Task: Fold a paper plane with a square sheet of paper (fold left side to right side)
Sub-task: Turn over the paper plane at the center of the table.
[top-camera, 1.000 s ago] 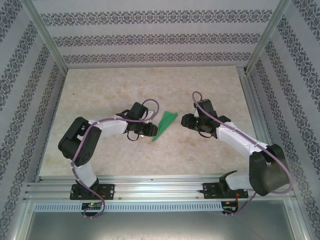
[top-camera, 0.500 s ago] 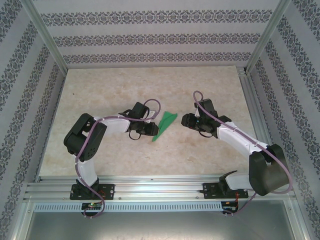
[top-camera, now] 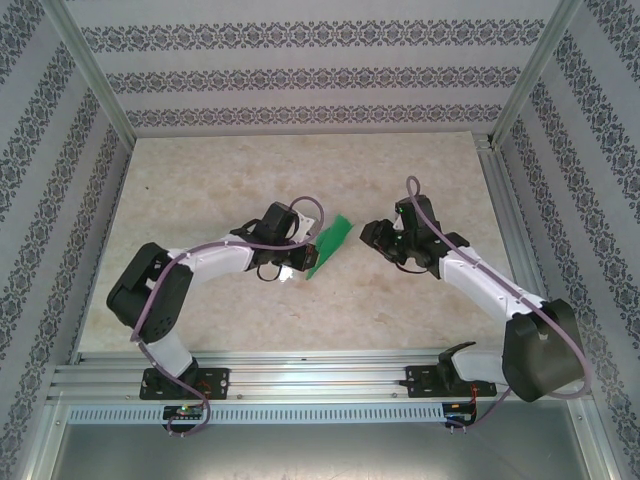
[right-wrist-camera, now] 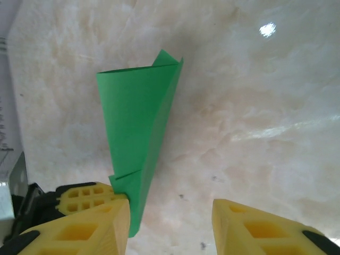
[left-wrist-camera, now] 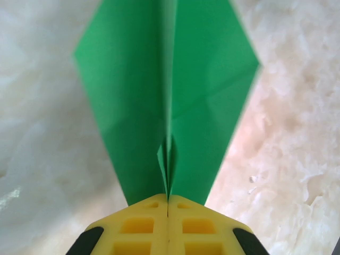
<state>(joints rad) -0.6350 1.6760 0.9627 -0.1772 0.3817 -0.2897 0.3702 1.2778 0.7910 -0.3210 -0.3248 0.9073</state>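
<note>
**Late step: the folded dart is pinched along its centre crease.**

The paper plane (top-camera: pixel 331 240) is a slim green dart with the middle of the table (top-camera: pixel 200 180) beneath it. In the left wrist view its wings spread to either side of the crease. At one end of the plane, the left gripper (left-wrist-camera: pixel 168 206) has its yellow fingers pressed together on the keel fold. On the plane's other side, near but not touching, the right gripper (right-wrist-camera: pixel 170 223) stands with jaws apart and nothing between them. I judge the folding nearly done. The next move calls for a steady pinch that does not crumple the thin paper. The right fingers should line up with the free edge before closing.
</note>
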